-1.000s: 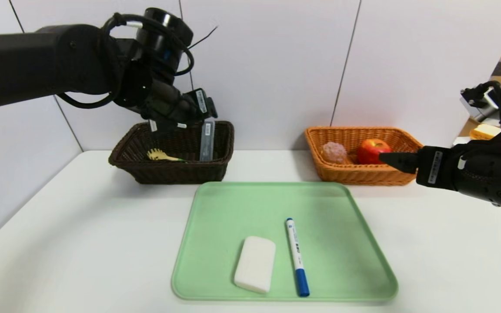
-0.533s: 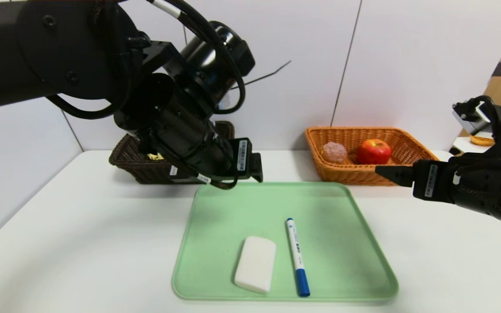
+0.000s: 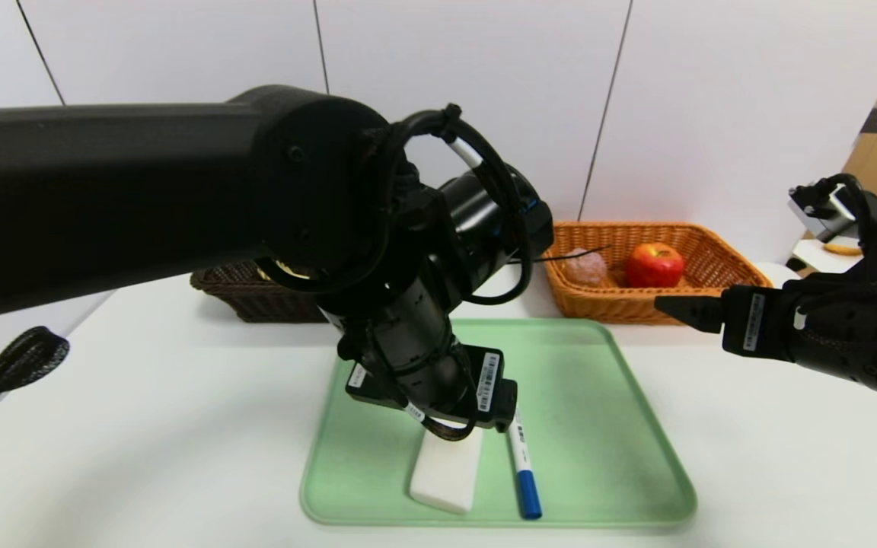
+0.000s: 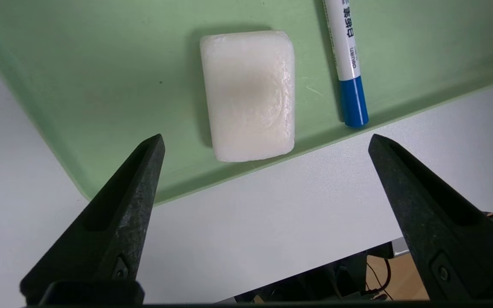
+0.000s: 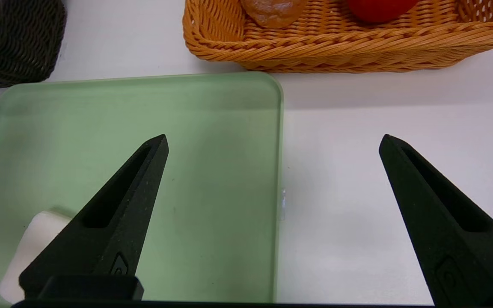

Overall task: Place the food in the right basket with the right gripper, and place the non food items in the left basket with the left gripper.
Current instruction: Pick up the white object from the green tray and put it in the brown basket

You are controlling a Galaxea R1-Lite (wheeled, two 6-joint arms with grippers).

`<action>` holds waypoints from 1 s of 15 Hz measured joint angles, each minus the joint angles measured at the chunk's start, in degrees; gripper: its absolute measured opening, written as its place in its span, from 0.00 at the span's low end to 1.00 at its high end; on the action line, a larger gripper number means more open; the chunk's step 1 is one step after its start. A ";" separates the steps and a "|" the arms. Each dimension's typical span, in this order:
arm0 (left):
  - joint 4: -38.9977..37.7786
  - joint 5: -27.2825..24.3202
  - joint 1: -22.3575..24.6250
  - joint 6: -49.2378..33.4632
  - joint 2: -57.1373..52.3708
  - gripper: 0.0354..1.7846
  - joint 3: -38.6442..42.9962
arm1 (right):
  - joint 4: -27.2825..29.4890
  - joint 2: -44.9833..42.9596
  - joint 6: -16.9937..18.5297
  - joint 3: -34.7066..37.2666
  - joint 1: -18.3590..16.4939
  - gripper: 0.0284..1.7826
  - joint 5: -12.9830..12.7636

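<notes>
A white soap bar (image 3: 444, 476) (image 4: 248, 95) and a blue-capped whiteboard marker (image 3: 522, 472) (image 4: 347, 64) lie on the green tray (image 3: 606, 441) (image 4: 79, 98). My left gripper (image 3: 438, 396) (image 4: 265, 141) is open and empty, hanging just above the soap bar and hiding its far end in the head view. My right gripper (image 3: 682, 308) (image 5: 274, 141) is open and empty, held above the tray's right edge in front of the orange basket (image 3: 697, 251) (image 5: 336, 47). That basket holds a red apple (image 3: 653, 264) and a pinkish food item (image 3: 585, 266). The dark basket (image 3: 256, 293) is mostly hidden by my left arm.
The white table (image 3: 141, 426) runs around the tray. A black cable (image 3: 4, 373) hangs at the left. White wall panels stand behind the baskets. The table's front edge (image 4: 357, 261) lies just beyond the tray.
My left arm has swung from the dark basket forward and down over the tray, ending above the soap bar. My right gripper has shifted slightly.
</notes>
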 joint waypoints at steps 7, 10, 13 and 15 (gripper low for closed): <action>-0.28 -1.57 -0.30 -1.49 4.93 0.94 -0.07 | -0.28 0.59 0.26 1.38 -0.34 0.95 2.73; -0.20 -1.55 -0.24 -1.56 6.19 0.94 0.00 | -3.85 0.98 0.00 2.35 -0.44 0.95 2.68; -0.11 -1.49 -0.05 -2.78 7.47 0.94 0.04 | -4.57 1.13 0.00 3.17 -0.50 0.95 2.67; -0.11 -1.49 0.15 -3.22 8.40 0.94 0.04 | -4.63 1.13 0.00 3.29 -0.56 0.95 2.68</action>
